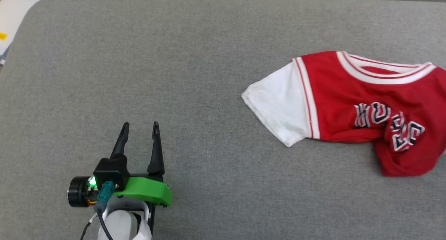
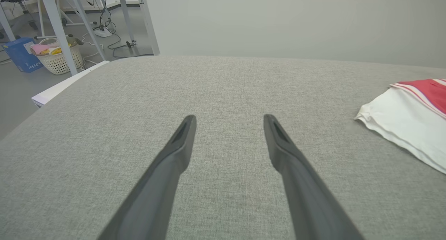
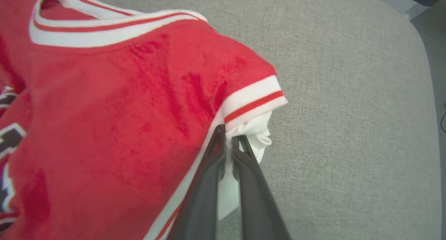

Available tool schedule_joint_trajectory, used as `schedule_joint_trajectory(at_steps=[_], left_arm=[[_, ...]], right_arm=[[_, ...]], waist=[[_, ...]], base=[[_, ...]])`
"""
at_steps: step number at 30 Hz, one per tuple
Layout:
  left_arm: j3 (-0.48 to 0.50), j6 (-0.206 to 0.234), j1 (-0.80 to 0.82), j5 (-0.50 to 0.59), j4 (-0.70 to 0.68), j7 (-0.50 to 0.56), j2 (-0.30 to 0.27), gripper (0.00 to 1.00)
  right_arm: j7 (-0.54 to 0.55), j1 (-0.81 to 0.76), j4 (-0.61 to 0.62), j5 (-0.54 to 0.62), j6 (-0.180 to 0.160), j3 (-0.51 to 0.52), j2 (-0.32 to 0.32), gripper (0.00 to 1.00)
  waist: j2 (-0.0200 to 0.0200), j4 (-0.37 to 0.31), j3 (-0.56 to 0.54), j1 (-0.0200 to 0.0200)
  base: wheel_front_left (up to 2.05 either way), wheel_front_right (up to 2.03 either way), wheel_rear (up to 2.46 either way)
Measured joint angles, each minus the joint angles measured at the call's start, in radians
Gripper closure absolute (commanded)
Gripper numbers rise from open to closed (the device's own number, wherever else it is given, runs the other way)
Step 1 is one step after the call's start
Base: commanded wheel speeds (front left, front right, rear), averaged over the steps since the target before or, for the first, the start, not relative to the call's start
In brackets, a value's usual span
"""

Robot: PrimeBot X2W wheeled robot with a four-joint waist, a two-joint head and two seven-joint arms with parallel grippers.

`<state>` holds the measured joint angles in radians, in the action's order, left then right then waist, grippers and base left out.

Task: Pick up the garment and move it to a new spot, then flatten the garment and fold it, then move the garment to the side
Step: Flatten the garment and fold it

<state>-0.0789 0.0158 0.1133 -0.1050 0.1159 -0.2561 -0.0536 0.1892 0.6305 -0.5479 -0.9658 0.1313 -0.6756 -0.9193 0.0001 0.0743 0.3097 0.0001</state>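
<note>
Right gripper (image 3: 228, 143) is pinching the shirt (image 3: 104, 111) by its white sleeve (image 3: 256, 133); left gripper (image 1: 140, 125) is hovering spread over padding (image 1: 209, 76); a basket (image 2: 61, 63) is holding pink and yellow items (image 2: 43, 49).

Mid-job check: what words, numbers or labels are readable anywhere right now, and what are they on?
Shirt: black, white-outlined chest lettering, crumpled into the folds; it cannot be read as it lies.
Blue box on the floor, left wrist view: white print on its side, too small and blurred to read.
No other readable text.
</note>
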Motion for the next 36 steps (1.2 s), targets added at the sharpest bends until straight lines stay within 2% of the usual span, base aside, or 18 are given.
schedule_joint_trajectory(at_steps=[5, 8, 9, 10, 19, 24, 28, 30, 32, 36], left_arm=[[0.001, -0.004, 0.018, 0.004, 0.001, 0.000, 0.000, 0.00], [0.004, -0.004, 0.021, 0.009, 0.004, 0.000, 0.000, 0.00], [0.008, -0.004, 0.021, 0.010, 0.004, 0.000, 0.001, 0.00], [0.014, -0.004, 0.021, 0.012, 0.005, 0.000, 0.001, 0.00], [0.059, -0.035, 0.022, 0.034, 0.002, 0.000, -0.016, 0.00], [0.056, -0.084, 0.093, 0.044, -0.006, 0.000, -0.056, 0.00], [0.038, -0.115, 0.205, 0.045, 0.011, 0.000, -0.110, 0.00], [0.011, -0.128, 0.270, 0.045, 0.041, 0.000, -0.138, 0.00], [-0.021, -0.135, 0.333, 0.045, 0.073, 0.003, -0.160, 0.00], [-0.107, -0.143, 0.484, 0.000, 0.127, 0.080, -0.192, 0.00]], right_arm=[[0.022, -0.029, -0.146, -0.012, 0.000, 0.037, 0.064, 1.00], [-0.008, -0.029, -0.189, -0.006, 0.000, 0.063, 0.084, 1.00], [-0.033, -0.028, -0.198, -0.004, 0.000, 0.072, 0.095, 0.69], [-0.068, -0.028, -0.208, 0.008, 0.000, 0.078, 0.104, 0.00], [-0.386, -0.026, -0.263, 0.188, 0.000, 0.181, 0.179, 0.00], [-0.441, -0.026, -0.209, 0.327, 0.000, 0.318, 0.259, 0.00], [-0.445, -0.070, -0.031, 0.485, 0.000, 0.517, 0.350, 0.00], [-0.446, -0.135, 0.079, 0.571, 0.000, 0.606, 0.416, 0.00], [-0.446, -0.205, 0.169, 0.641, 0.000, 0.664, 0.481, 0.00], [-0.446, -0.316, 0.332, 0.737, 0.000, 0.725, 0.600, 0.00]], waist=[[0.0000, 0.014, 0.030, 0.0000], [0.0000, 0.021, 0.033, 0.0000], [0.0000, 0.021, 0.030, 0.0000], [0.0000, 0.021, 0.027, -0.0001], [0.0000, -0.017, -0.038, 0.0000], [0.0000, -0.055, -0.060, 0.0000], [0.0000, -0.082, -0.070, 0.0000], [0.0000, -0.094, -0.074, 0.0000], [0.0000, -0.103, -0.076, 0.0000], [0.0000, -0.119, -0.076, -0.0001]], base=[[0.00, 0.00, 0.00], [0.00, 0.00, 0.00], [0.00, 0.00, 0.00], [0.00, 0.00, 0.00], [0.00, 0.00, 0.00], [0.00, 0.00, 0.00], [0.00, 0.00, 0.00], [0.00, 0.00, 0.00], [0.00, 0.00, 0.00], [0.00, 0.00, 0.00]])
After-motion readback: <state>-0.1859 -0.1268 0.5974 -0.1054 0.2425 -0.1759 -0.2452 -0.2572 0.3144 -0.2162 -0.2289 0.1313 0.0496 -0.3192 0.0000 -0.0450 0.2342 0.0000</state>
